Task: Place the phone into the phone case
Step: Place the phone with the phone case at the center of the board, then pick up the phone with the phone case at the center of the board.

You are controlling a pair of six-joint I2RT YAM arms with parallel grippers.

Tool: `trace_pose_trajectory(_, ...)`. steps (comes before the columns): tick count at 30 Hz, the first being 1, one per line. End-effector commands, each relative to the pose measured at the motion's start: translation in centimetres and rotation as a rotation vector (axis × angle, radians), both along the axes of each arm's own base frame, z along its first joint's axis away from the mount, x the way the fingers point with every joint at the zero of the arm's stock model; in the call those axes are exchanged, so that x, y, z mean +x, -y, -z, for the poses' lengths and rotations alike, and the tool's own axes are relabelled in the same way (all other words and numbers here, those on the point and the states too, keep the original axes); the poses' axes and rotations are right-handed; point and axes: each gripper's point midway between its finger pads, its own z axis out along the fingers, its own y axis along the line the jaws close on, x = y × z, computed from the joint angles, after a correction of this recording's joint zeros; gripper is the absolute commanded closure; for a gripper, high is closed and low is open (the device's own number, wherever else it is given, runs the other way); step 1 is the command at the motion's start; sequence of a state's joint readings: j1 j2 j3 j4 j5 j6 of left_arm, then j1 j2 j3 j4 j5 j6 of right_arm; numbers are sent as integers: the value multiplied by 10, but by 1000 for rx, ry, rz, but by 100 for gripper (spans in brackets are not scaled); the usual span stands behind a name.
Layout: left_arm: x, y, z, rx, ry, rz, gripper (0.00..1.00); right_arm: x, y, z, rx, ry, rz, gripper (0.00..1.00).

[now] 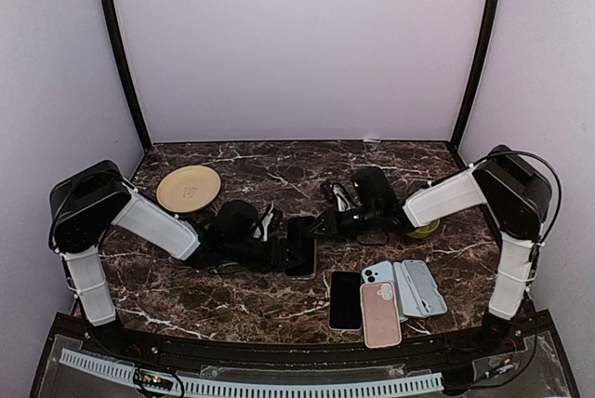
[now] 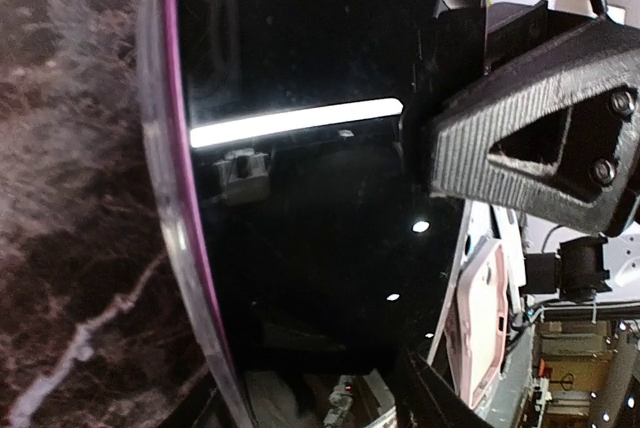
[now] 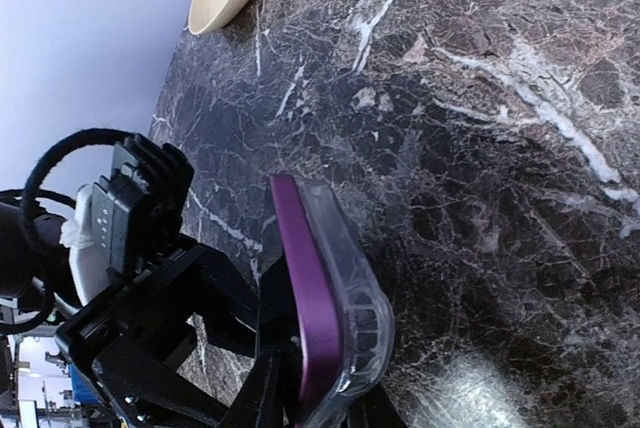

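Two end effectors met over the middle of the desk (image 1: pixel 242 300): the left end effector (image 1: pixel 277 245) came in from one side and the right end effector (image 1: pixel 323 226) from the other. Between them we saw the phone (image 1: pixel 300 247), dark-screened, near the centre of the desk.

From the right wrist we saw the phone end-on, with a purple side. A clear case (image 3: pixel 358 293) ran along that side and curved round the corner. How far the phone sat in the case we could not tell. Two dark fingers (image 3: pixel 250 398) of the right end effector stood narrowly on either side of the phone's end and held it.

From the left wrist the black screen filled most of the view, and the clear rim showed along its purple side. The right end effector's black printed finger overlapped the far edge of the screen. We made out only dark shapes at the bottom of that view, so we could not tell whether the left end effector was wide, narrow or holding anything.

Several other things lay on the desk. A beige plate (image 1: pixel 189 188) sat to the far left, well apart from the phone. Near the front edge a black phone (image 1: pixel 345 299) lay just beside a pink case (image 1: pixel 380 314), with a blue phone (image 1: pixel 376 273) touching the pink case's far end. Grey cases (image 1: pixel 420 286) lay just to their right.
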State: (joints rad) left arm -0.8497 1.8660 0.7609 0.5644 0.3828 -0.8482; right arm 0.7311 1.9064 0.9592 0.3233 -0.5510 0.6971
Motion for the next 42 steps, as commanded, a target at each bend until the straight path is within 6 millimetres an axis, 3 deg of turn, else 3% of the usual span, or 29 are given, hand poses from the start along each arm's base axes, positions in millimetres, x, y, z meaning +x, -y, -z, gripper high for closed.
trace_pose_trajectory(1, 4, -37, 29, 223, -16, -69, 46, -1, 26, 49, -246, -22, 31, 78)
trace_pose_trajectory(9, 7, -40, 23, 247, 8, -78, 44, 1, 28, 51, -300, -31, 39, 64)
trace_pose_trajectory(13, 9, -40, 23, 254, 18, -75, 46, 4, 35, 52, -378, -9, 62, 48)
trace_pose_trajectory(20, 10, -41, 21, 270, 28, -72, 49, 12, 42, 39, -568, 62, 139, 44)
trace_pose_trajectory(24, 20, -52, 8, 299, 101, -110, 50, 12, 42, 24, -706, 119, 232, 25)
trace_pose_trajectory(27, 31, -72, 0, 363, 142, -149, 47, 7, 45, 23, -801, 120, 318, 16)
trace_pose_trajectory(31, 47, -103, -23, 415, 191, -238, 35, -4, 29, 23, -830, 128, 376, 11)
trace_pose_trajectory(33, 52, -113, -32, 433, 221, -264, 31, -8, 20, 26, -845, 132, 391, 2)
trace_pose_trajectory(37, 56, -122, -44, 451, 269, -288, 30, -15, 8, 40, -918, 119, 371, 1)
trace_pose_trajectory(42, 52, -126, -44, 439, 265, -287, 30, -22, -9, 42, -894, 117, 353, 1)
